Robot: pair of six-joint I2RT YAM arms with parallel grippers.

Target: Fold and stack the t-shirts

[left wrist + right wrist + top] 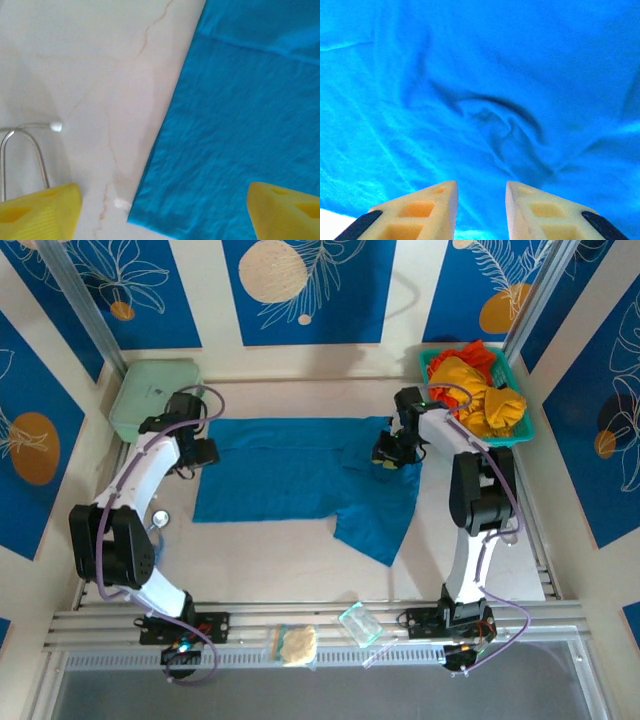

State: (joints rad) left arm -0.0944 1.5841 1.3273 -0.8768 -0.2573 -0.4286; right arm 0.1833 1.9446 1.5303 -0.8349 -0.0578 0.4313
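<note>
The blue t-shirt point(290, 475) lies spread on the counter point(270, 560). It looks soft, light and floppy, best pinched at an edge. The left claw point(162, 200) hangs over its left edge, spread wide and empty. The right claw point(481, 200) hangs over its wrinkled right part, a little apart, empty too.

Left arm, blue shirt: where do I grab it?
Grip the blue shirt at the corner of its left edge, coming from the table side. The edge lies flat and free there, and the open left gripper straddles it.
</note>
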